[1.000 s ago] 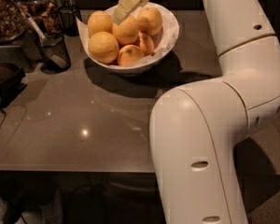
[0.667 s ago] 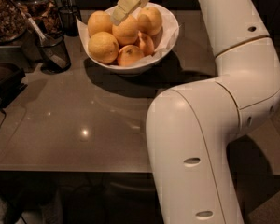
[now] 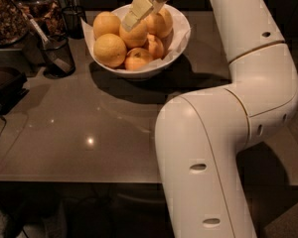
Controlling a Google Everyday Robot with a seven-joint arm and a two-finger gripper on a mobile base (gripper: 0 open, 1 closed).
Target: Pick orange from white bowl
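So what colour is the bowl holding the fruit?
The bowl is glossy white, camera view; the gripper hangs over its oranges.

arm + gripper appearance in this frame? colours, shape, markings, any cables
Arm: glossy off-white shells, fat rounded links, thin dark seams at the joints, small dark oval slots along the covers; no cables or lettering visible. Gripper: pale cream-yellow, blocky, narrower toward the tip, at top centre over the white bowl.

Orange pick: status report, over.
Gripper above bowl, tip at middle orange. Orange in bowl, not lifted. Other fruit packed close around it.
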